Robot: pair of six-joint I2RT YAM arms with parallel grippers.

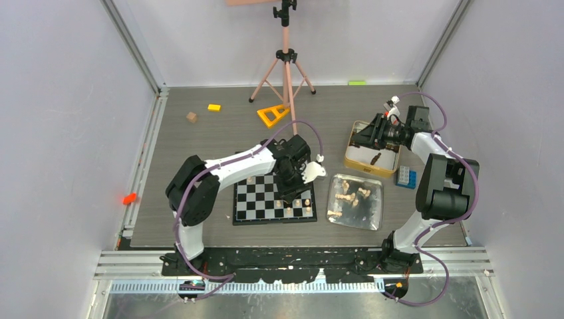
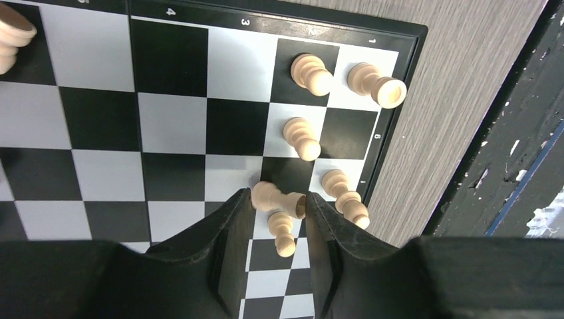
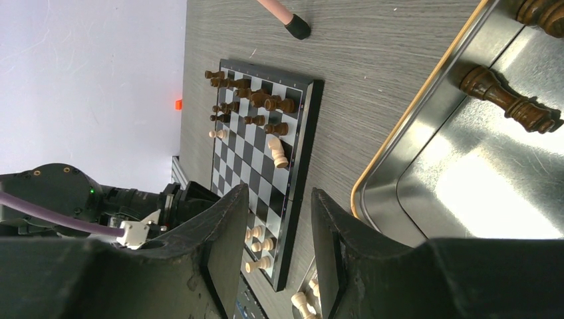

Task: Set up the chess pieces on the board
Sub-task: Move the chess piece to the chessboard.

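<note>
left pincer point(image 2: 279, 203) is parted around a light piece point(image 2: 268, 195), seemingly lying crosswise, low over the board point(image 2: 173, 126) near its edge row. tip it upright and centre it on a free square before letting go. right pincer point(image 3: 278, 199) hangs parted, empty, by the tin point(image 3: 414, 114).

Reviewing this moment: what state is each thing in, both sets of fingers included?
Left fingers: part open around a light tan wooden chess piece.
Right fingers: open, empty.
Black-and-white checkered chessboard: flat, partly set.
Dark brown wooden chess piece in gold-rimmed tin: lying on its side.
Light tan pieces in shiny silver tray: loose, jumbled.
</note>
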